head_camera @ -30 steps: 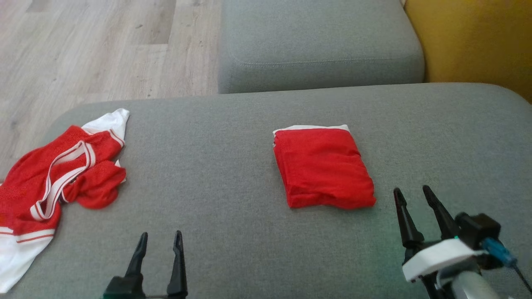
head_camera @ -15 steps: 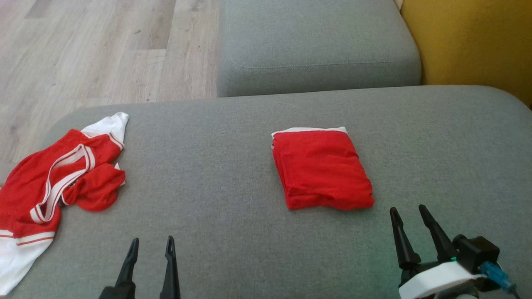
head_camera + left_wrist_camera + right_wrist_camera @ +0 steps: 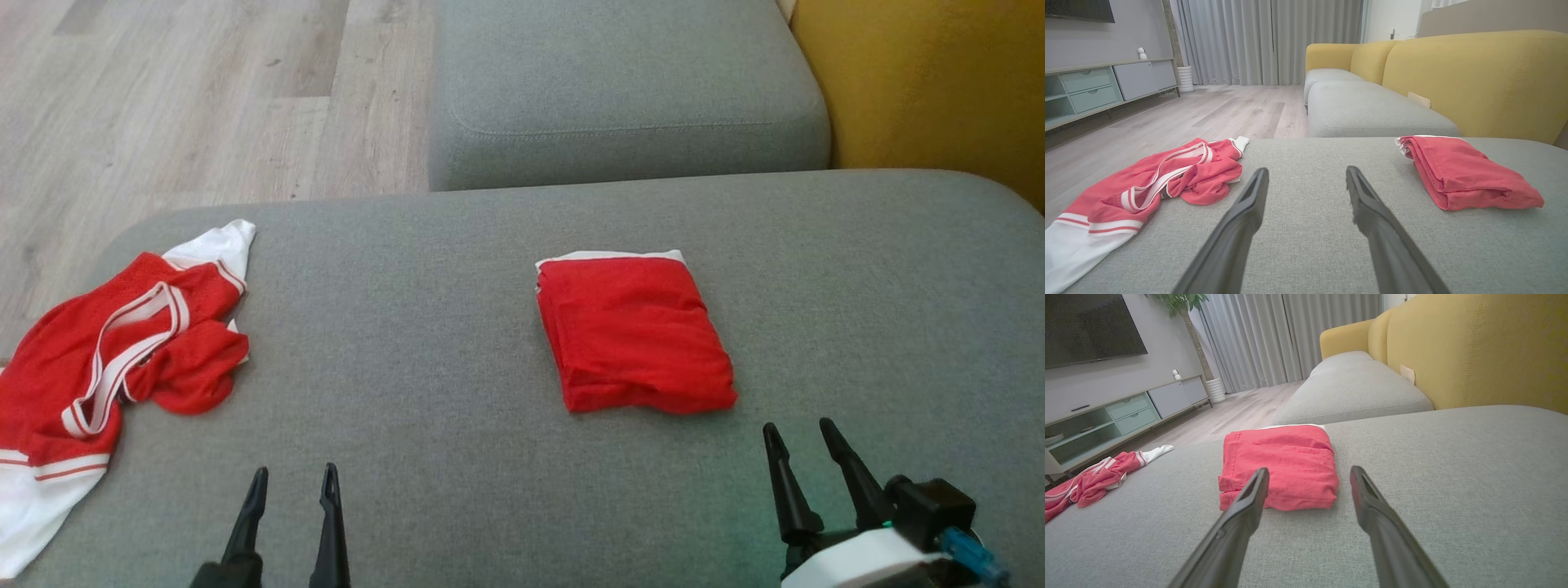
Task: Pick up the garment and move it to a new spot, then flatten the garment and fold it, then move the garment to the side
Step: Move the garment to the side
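Note:
A red garment folded into a neat square [image 3: 635, 333] lies on the grey sofa seat [image 3: 424, 327], right of centre; it also appears as the folded red garment [image 3: 1461, 171] at the right and the folded red garment [image 3: 1278, 469] just beyond my right fingers. A crumpled red and white jersey [image 3: 106, 359] sprawls over the seat's left edge, seen too as the jersey [image 3: 1155, 183]. My left gripper [image 3: 294, 483] is open near the bottom, holding nothing. My right gripper [image 3: 798, 437] is open just below the folded garment's near right corner, apart from it.
A second grey seat cushion [image 3: 620, 82] sits behind the work seat. A yellow backrest [image 3: 939, 82] rises at the right. Wood floor [image 3: 163, 98] lies beyond the left edge. A low cabinet [image 3: 1106, 412] stands across the room.
My right gripper has drawn back toward the bottom of the head view, away from the folded garment. The garments lie where they were.

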Tool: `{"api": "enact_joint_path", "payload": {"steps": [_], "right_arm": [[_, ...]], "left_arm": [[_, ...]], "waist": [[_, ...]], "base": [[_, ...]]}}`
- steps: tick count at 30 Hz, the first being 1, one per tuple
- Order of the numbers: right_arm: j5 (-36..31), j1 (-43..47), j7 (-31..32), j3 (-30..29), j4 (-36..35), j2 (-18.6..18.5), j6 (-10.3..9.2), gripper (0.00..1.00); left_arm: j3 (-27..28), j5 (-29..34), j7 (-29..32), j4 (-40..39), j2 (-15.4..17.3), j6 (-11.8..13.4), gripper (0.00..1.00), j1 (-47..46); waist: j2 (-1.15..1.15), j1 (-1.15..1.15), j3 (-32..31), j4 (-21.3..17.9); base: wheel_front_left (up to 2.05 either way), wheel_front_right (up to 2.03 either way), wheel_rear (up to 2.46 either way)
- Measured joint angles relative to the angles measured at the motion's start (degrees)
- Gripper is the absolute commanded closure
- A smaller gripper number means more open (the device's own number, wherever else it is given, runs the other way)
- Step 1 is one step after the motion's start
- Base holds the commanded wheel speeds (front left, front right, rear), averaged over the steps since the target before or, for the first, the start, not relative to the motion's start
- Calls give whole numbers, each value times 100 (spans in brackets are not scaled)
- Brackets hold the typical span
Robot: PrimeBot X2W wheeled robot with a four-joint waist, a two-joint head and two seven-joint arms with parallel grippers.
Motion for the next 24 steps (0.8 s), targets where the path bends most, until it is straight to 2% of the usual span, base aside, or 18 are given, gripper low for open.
{"api": "enact_joint_path", "payload": {"steps": [15, 19, 24], "right_arm": [[3, -1, 0, -42, 8, 22, 0, 0], [94, -382, 13, -120, 110, 14, 0, 0], [289, -1259, 506, -343, 379, -12, 0, 0]], "left_arm": [[-108, 69, 0, 44, -4, -100, 0, -133], [-257, 92, 0, 43, -12, -151, 0, -425], [-457, 88, 0, 63, -20, -149, 0, -799]], "waist": [[0, 0, 273, 36], [0, 0, 476, 139], [0, 0, 832, 273]], "base": [[0, 0, 0], [0, 0, 0], [0, 0, 0]]}}
